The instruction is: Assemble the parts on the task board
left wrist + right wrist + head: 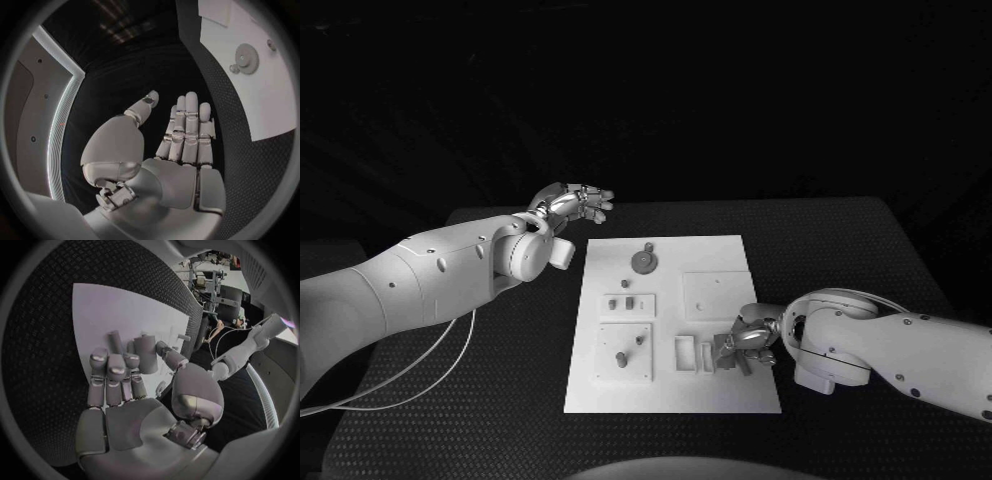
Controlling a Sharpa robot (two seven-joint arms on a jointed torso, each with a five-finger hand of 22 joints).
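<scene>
The right hand (744, 348) hangs over the board's (718, 395) right side, fingers curled around a grey part (145, 354). The left hand (574, 204) hovers beyond the board's far-left corner, fingers spread, holding nothing.

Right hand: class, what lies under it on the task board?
The right hand hangs over the task board, near a small rectangular frame and upright grey parts. Whatever sits beneath its palm is covered.

— How is the left hand (574, 204) held?
— It is raised at about ten o'clock, fingers (187, 125) straight, apart and holding nothing.
— And the right hand (744, 345)?
— It is lowered at about four o'clock, its fingers (115, 372) curled; a grey part is gripped.
</scene>
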